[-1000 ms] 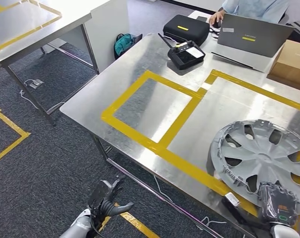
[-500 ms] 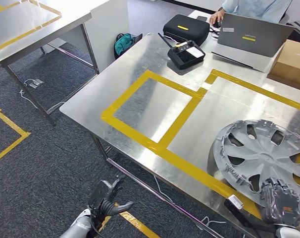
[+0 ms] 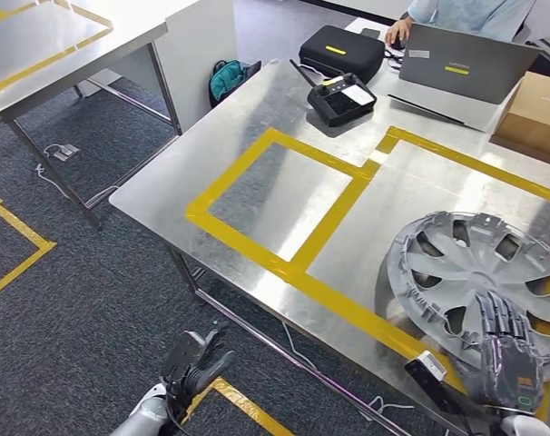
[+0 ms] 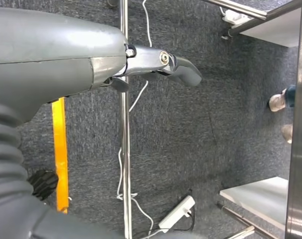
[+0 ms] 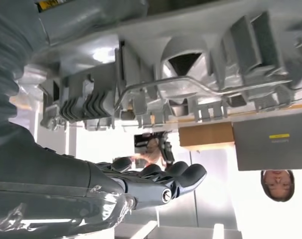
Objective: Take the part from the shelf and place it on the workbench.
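**Operator A:** Report containers on the workbench (image 3: 156,182).

**Operator B:** One black zipped case (image 3: 340,52) with a yellow label sits at the far edge, lid closed; contents cannot be determined. One brown cardboard box (image 3: 535,113) sits at the far right edge, closed; contents cannot be determined. A grey laptop (image 3: 464,65) stands between them with a person (image 3: 464,14) behind it. A black handheld controller (image 3: 340,97) lies just in front of the case.

**Operator A:** Location of the part?

**Operator B:** The grey wheel cover (image 3: 464,272) is at the near right corner of the workbench, inside the right-hand field of the yellow tape outline (image 3: 286,259). Its near rim overlaps the tape strip that runs along the near edge. In the right wrist view the ribbed underside and wire retaining ring of the wheel cover (image 5: 187,84) are close above the hand.

**Operator A:** State of the right hand?

**Operator B:** The right hand (image 3: 502,354) is at the near rim of the wheel cover, fingers (image 3: 496,313) extended and held clear of it. In the right wrist view the fingers sit apart from the ribbed side of the cover. The rim is not clamped between fingers and thumb.

**Operator A:** State of the left hand?

**Operator B:** The left hand (image 3: 190,363) hangs below the near edge of the workbench, over grey carpet (image 3: 87,309). It holds nothing; fingers loosely parted, thumb (image 4: 179,69) extended.
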You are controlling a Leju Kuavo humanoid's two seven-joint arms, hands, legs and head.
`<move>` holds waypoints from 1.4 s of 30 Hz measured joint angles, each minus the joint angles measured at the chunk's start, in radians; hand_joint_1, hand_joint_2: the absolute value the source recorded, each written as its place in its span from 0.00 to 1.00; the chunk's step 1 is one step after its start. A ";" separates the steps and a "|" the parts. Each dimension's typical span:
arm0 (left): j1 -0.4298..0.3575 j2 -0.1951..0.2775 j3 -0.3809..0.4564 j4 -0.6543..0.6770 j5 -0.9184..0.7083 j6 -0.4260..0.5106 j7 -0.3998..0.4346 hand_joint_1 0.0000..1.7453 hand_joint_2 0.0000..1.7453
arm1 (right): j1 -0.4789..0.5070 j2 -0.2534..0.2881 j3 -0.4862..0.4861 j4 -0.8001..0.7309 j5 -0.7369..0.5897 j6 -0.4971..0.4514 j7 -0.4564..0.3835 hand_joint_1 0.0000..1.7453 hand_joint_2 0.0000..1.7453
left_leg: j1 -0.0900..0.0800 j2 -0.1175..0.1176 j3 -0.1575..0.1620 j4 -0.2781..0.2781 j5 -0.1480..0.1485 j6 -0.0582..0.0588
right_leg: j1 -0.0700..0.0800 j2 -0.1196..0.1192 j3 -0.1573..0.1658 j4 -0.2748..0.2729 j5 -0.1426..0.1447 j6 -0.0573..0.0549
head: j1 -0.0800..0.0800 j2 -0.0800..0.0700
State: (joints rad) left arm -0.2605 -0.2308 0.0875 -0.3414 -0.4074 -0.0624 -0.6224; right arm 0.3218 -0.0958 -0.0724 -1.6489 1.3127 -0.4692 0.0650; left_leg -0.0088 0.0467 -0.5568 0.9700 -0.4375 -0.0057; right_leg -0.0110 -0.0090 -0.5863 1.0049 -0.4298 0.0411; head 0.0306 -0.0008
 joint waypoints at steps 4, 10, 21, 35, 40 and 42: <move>0.003 0.002 0.001 0.000 0.003 0.001 -0.008 0.00 0.00 | -0.003 0.005 0.004 -0.015 -0.153 0.032 -0.037 0.00 1.00 | 0.000 0.000 0.000 0.000 0.000 0.000 | 0.000 0.000 0.000 0.000 0.000 0.000 | 0.000 0.000; 0.012 0.010 0.005 0.000 0.010 0.002 -0.023 0.00 0.00 | -0.006 0.006 0.006 -0.039 -0.343 0.087 -0.079 0.00 1.00 | 0.000 0.000 -0.001 0.000 0.000 0.000 | 0.000 0.000 -0.001 0.000 0.000 0.000 | 0.000 0.000; 0.023 0.023 0.016 0.000 0.021 0.006 -0.033 0.00 0.00 | -0.027 0.008 -0.052 -0.057 -0.890 0.363 -0.089 0.00 1.00 | 0.000 0.000 -0.002 0.000 0.000 0.000 | 0.000 0.000 -0.002 0.000 0.000 0.000 | 0.000 0.000; 0.028 0.037 0.030 0.001 0.020 0.006 -0.033 0.00 0.00 | -0.025 -0.026 -0.090 -0.044 -0.989 0.504 -0.002 0.00 1.00 | 0.000 0.000 -0.002 0.000 0.000 0.000 | 0.000 0.000 -0.002 0.000 0.000 0.000 | 0.000 0.000; 0.028 0.037 0.030 0.002 0.018 0.005 -0.031 0.00 0.00 | -0.011 -0.063 -0.084 -0.044 -0.849 0.495 0.028 0.00 1.00 | 0.000 0.000 -0.002 0.000 0.000 0.000 | 0.000 0.000 -0.001 -0.001 0.000 0.000 | 0.000 0.000; 0.028 0.037 0.030 0.003 0.019 0.005 -0.032 0.00 0.00 | 0.002 -0.062 -0.081 -0.053 -0.835 0.468 -0.026 0.00 1.00 | 0.000 0.000 -0.002 0.000 0.000 0.000 | 0.000 -0.001 -0.002 -0.001 0.000 0.000 | 0.000 0.000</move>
State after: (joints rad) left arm -0.2324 -0.1934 0.1179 -0.3388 -0.3888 -0.0575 -0.6542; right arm 0.3240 -0.1581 -0.1534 -1.7021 0.4780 -0.0010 0.0391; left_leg -0.0092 0.0463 -0.5588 0.9701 -0.4378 -0.0053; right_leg -0.0111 -0.0100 -0.5878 1.0039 -0.4300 0.0414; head 0.0308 -0.0008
